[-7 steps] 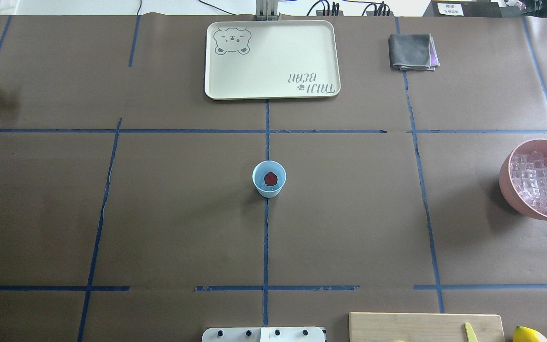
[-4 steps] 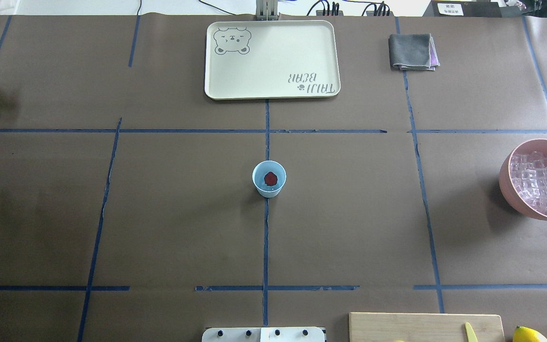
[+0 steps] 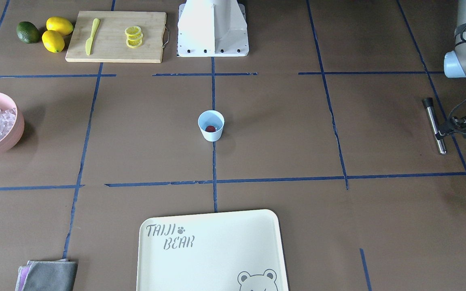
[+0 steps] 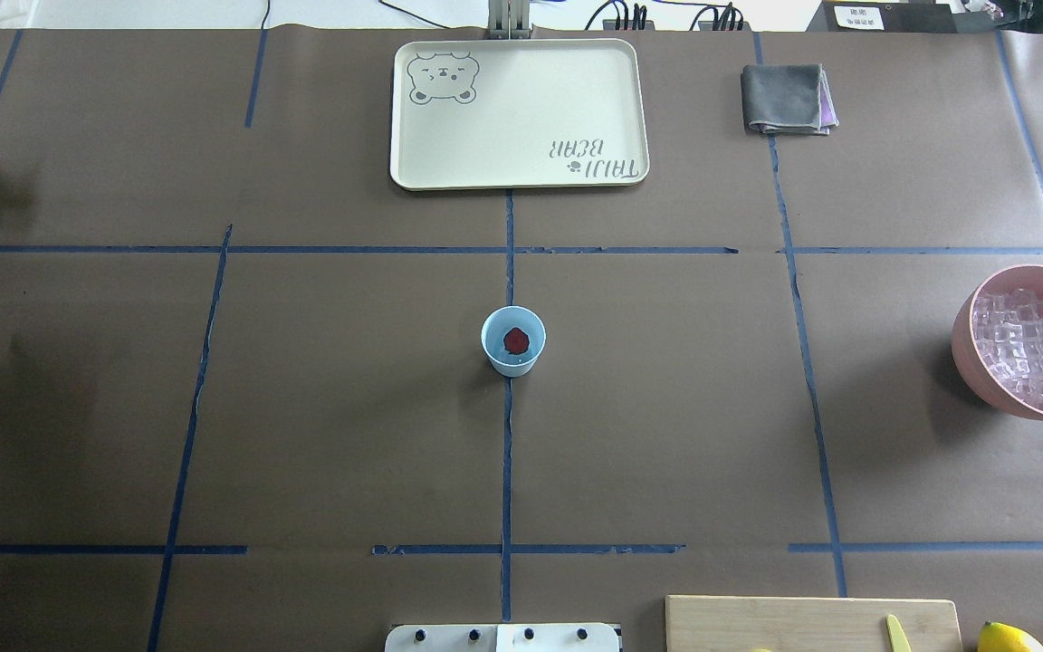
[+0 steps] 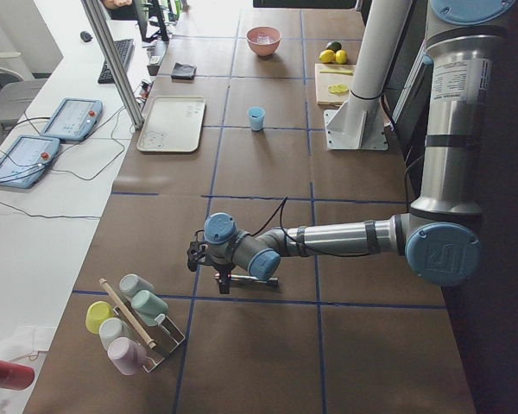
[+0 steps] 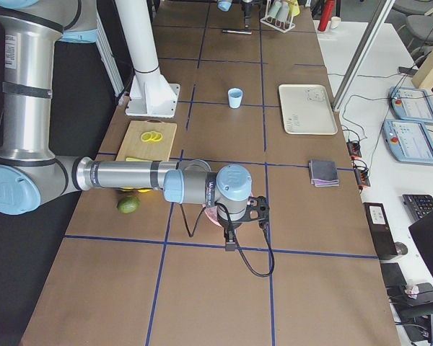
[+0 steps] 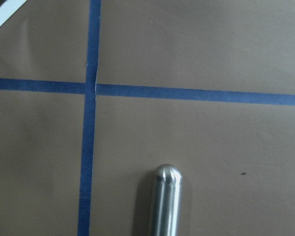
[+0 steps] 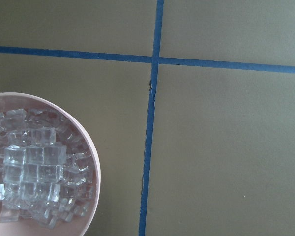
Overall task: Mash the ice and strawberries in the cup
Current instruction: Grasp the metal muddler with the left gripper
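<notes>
The pale blue cup [image 4: 496, 346] stands at the table's centre, right on the blue tape line, with the red strawberry [image 4: 515, 340] sitting inside it. The ice [image 4: 1027, 344] is heaped in a pink bowl [image 4: 970, 367] far out on the robot's right. The right gripper [image 6: 229, 241] hangs near that bowl, and it is open. The left gripper [image 5: 222, 278] is down at a metal rod [image 3: 434, 125] lying on the table, and it is equally open.

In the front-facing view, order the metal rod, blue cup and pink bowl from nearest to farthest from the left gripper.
1. The metal rod, beside the left gripper.
2. The blue cup, mid-table.
3. The pink bowl, view's left edge.
</notes>
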You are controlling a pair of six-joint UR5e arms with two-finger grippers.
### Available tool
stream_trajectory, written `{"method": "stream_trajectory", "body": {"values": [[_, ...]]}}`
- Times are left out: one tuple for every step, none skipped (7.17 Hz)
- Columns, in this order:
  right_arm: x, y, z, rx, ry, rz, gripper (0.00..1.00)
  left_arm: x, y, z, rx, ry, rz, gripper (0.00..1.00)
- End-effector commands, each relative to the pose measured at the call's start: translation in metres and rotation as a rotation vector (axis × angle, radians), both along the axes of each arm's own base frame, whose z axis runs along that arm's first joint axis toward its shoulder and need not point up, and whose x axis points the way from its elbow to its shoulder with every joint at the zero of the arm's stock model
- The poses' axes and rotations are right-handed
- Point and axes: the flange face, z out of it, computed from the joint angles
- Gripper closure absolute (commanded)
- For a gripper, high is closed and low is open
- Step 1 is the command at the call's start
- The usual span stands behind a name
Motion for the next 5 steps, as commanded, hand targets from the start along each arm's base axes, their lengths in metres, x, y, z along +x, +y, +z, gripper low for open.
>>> {"method": "stream_trajectory", "body": {"values": [[0.000, 0.000, 0.001, -0.002, 0.000, 0.001, 0.01, 0.011, -0.003, 0.001, 0.010, -0.020, 0.009, 0.00], [0.000, 0.000, 0.001, -0.001, 0.002, -0.001, 0.01, 0.011, -0.003, 0.003, 0.008, -0.020, 0.011, 0.00], [0.000, 0.000, 0.001, -0.001, 0.003, -0.002, 0.01, 0.012, -0.003, 0.003, 0.008, -0.020, 0.012, 0.00], [0.000, 0.000, 0.001, -0.001, 0.003, -0.002, 0.01, 0.014, -0.001, 0.009, 0.024, -0.015, 0.016, 0.00], [0.000, 0.000, 0.001, 0.001, 0.003, -0.002, 0.01, 0.017, 0.002, 0.020, 0.042, -0.007, 0.025, 0.00]]}}
